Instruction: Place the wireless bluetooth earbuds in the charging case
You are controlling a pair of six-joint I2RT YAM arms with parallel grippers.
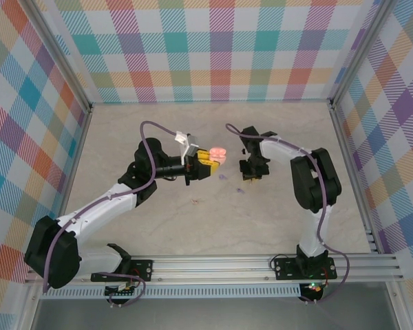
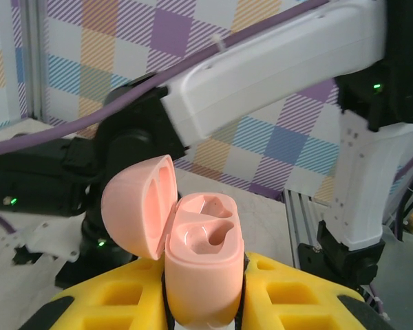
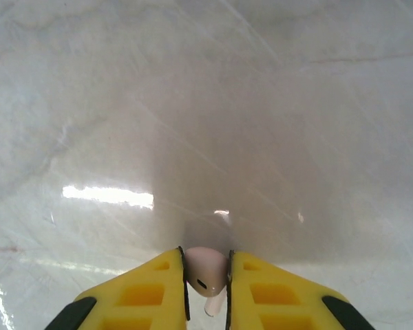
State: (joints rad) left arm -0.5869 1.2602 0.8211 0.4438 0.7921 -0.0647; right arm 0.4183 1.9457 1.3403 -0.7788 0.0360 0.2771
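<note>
Now right gripper (image 3: 206, 260) pinches pale pink earbud (image 3: 205, 276); left gripper (image 2: 205, 311) clamps open charging case (image 2: 201, 275). Next: carry over, align with socket (image 2: 208, 232).

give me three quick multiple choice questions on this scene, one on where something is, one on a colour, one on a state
1. Where is the charging case?
A) lying loose by the arm bases
B) between the fingers of the left gripper
C) against the back wall

2. What colour is the earbud in the right gripper?
A) pale pink
B) green
C) black

3. How is the lid of the charging case?
A) shut
B) swung open
C) missing

Answers:
1 B, the left wrist view shows yellow fingers clamped on either side of the case.
2 A, the right wrist view shows a pale pink bud pinched between the fingers.
3 B, the lid tilts back to one side on its hinge and the inside shows.
</note>
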